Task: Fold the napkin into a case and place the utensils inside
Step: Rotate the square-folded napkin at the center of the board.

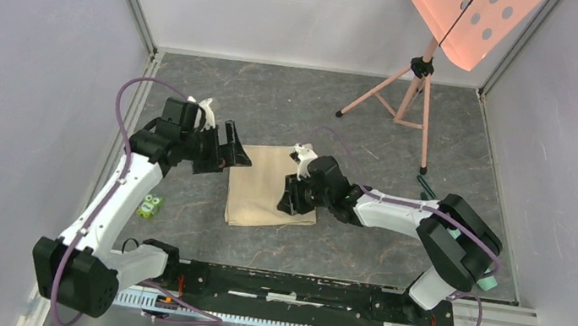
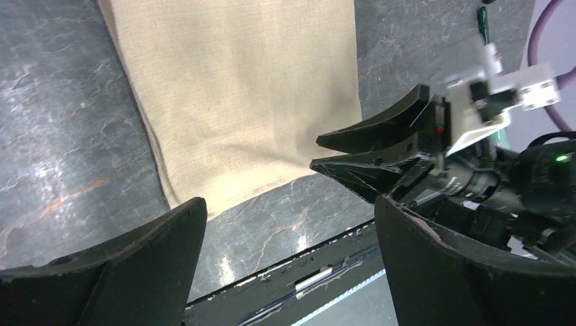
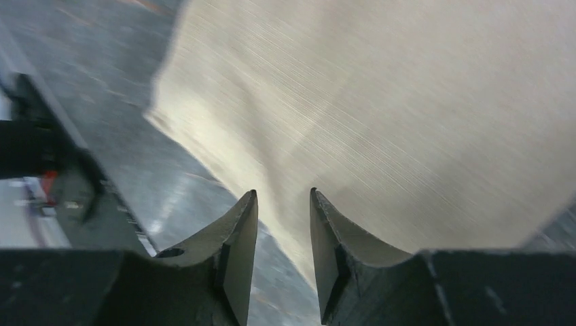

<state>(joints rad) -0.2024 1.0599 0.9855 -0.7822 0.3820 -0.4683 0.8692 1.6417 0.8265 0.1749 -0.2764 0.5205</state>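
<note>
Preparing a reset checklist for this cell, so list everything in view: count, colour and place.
napkin: one, beige, lying flat mid-table
frog toy: one, green, left of the napkin
tripod: one, pink, far right of the table
perforated panel: one, orange, on top of the tripod
cylinder: one, mint green, near right, mostly hidden behind the right arm
small item: one, dark green, by a tripod foot, too small to identify
utensils: none in view
table: one, grey marbled
left gripper: one, black, open wide by the napkin's far-left corner
right gripper: one, black, jaws partly apart over the napkin's right edge
</note>
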